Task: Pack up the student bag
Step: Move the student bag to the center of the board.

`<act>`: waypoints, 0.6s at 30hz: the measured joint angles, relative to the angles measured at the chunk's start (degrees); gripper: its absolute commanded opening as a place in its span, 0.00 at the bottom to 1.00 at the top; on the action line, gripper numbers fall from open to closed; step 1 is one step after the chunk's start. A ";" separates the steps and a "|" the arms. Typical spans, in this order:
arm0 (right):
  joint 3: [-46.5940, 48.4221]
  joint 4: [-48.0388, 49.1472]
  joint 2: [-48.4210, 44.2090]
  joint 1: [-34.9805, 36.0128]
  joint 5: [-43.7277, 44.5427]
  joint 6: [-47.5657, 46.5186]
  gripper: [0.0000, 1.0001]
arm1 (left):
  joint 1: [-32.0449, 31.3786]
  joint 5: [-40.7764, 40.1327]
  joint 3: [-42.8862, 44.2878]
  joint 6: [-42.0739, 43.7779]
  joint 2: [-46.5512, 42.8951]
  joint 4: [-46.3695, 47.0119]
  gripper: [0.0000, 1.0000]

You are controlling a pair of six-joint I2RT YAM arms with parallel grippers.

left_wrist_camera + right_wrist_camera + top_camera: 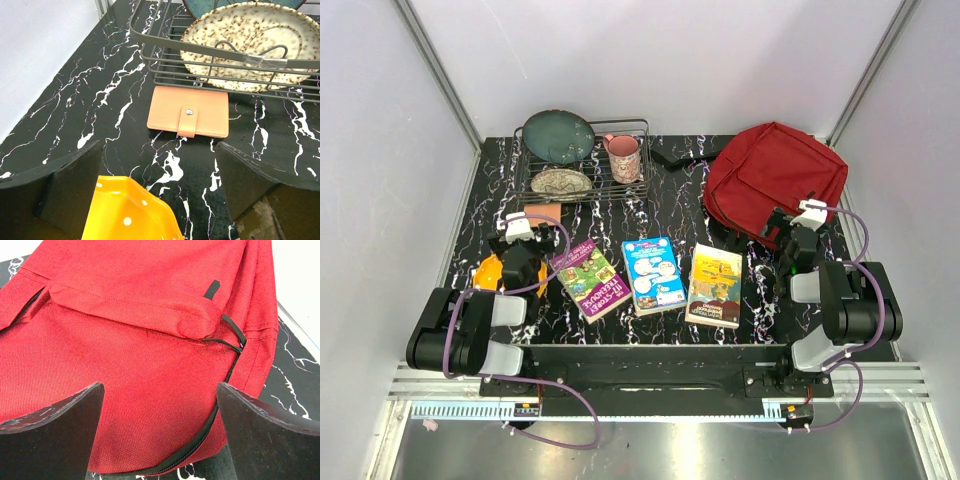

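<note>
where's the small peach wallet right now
In the top view the peach wallet lies flat on the left side of the table, just in front of the wire dish rack and just beyond the open left gripper.

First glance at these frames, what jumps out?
The red student bag at the back right, with the open right gripper just in front of it. Then a purple book, a blue book and a yellow book in a row at the near centre, and a wire dish rack holding a pink mug at the back left.
</note>
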 measured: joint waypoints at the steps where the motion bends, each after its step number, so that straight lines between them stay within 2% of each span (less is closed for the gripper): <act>1: 0.00 0.00 0.00 0.00 0.00 0.00 1.00 | 0.04 0.13 0.00 0.00 0.00 0.02 0.99; 18: 0.00 0.00 0.00 0.00 -0.02 0.00 1.00 | 0.11 -0.11 -0.07 -0.15 -0.94 -0.59 0.99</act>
